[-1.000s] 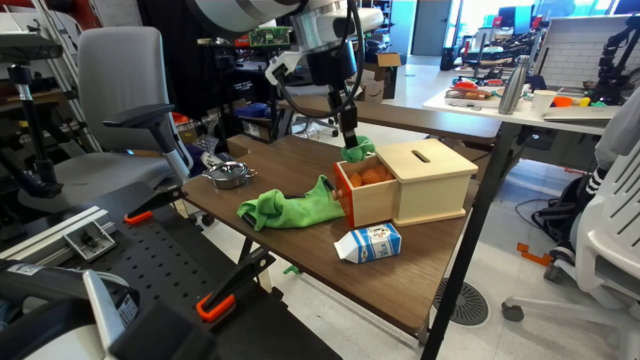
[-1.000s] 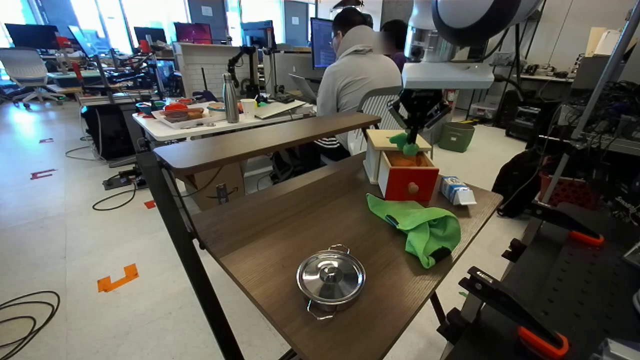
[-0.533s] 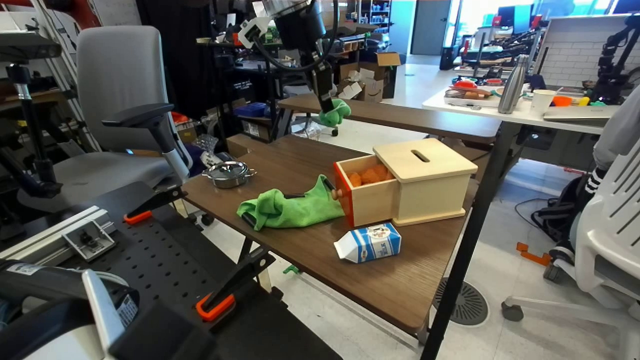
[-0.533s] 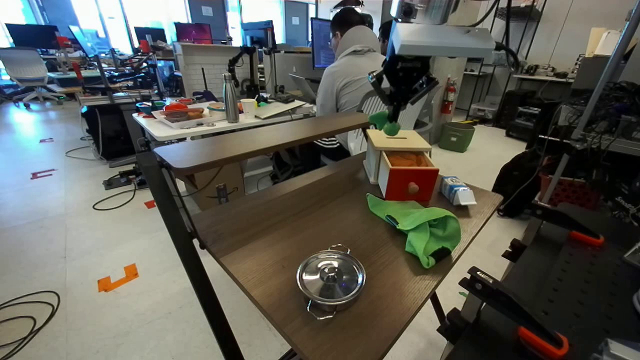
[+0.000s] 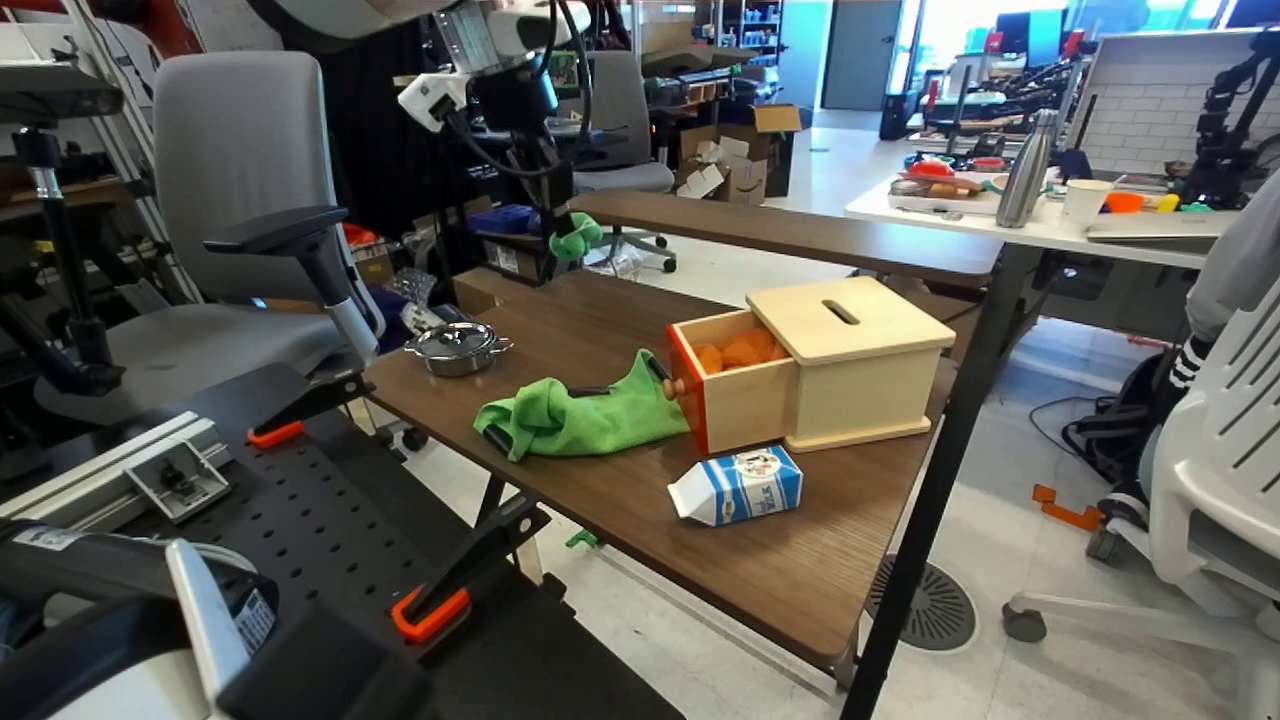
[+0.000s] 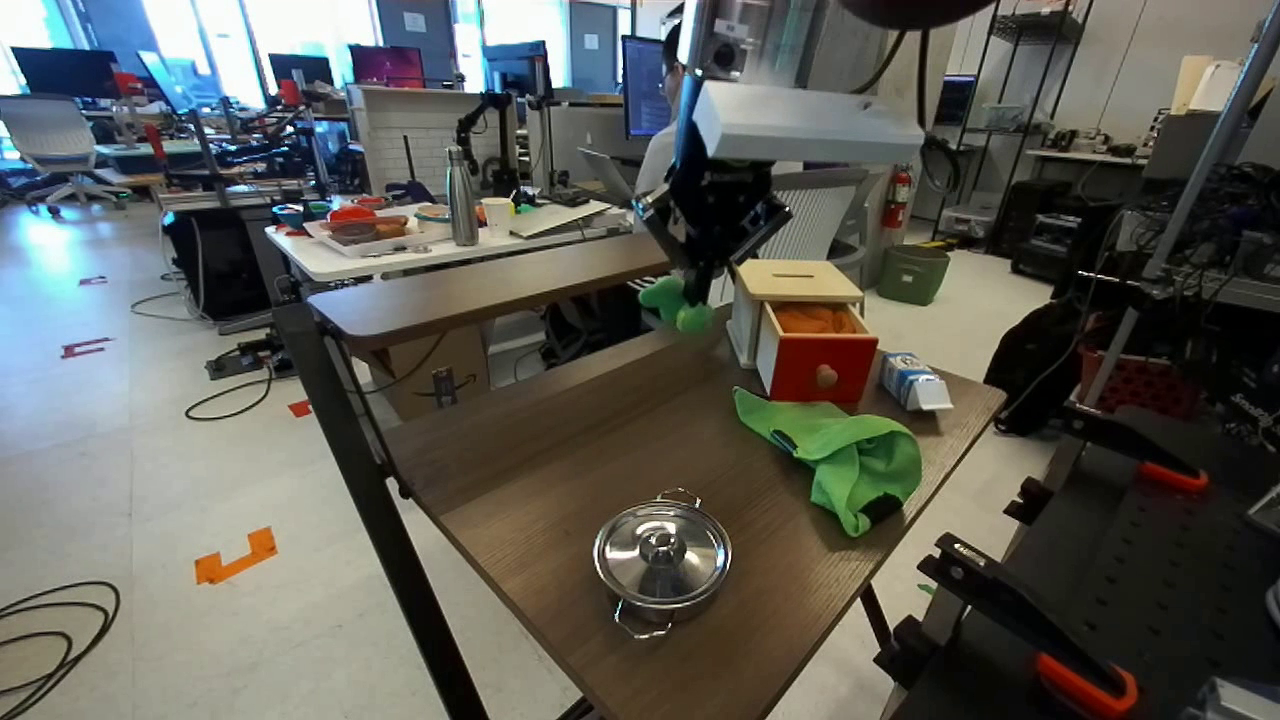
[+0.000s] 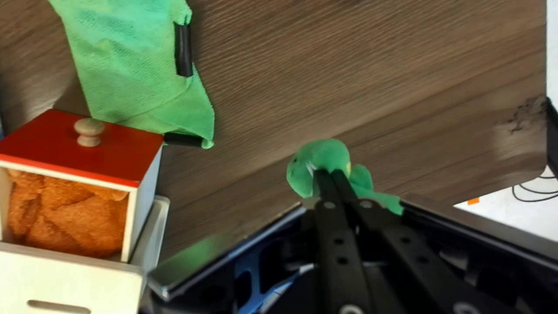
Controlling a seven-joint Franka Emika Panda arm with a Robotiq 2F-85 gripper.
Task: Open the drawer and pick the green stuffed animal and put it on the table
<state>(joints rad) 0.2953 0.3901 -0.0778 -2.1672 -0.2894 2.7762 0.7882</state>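
Note:
My gripper (image 5: 560, 246) is shut on the green stuffed animal (image 5: 578, 236) and holds it in the air, apart from the table (image 5: 800, 580). In an exterior view the gripper (image 6: 697, 296) and the animal (image 6: 660, 297) are beside the wooden box, over the far part of the table (image 6: 520, 490). In the wrist view the closed fingertips (image 7: 330, 173) pinch the animal (image 7: 324, 152), with bare table behind it. The drawer with a red front (image 6: 820, 367) is pulled open from the wooden box (image 5: 860, 370). Orange stuff (image 7: 74, 218) lies inside the drawer (image 7: 83, 148).
A green cloth (image 5: 580, 420) lies before the drawer. A blue and white milk carton (image 5: 745, 487) lies beside it. A lidded metal pot (image 6: 662, 555) stands near the table's other end. A raised brown shelf (image 6: 520, 285) runs along one table side.
My gripper has carried the green animal away from above the open drawer, first up, then lower, leftward in both exterior views. The drawer, cloth, carton and pot have not moved.

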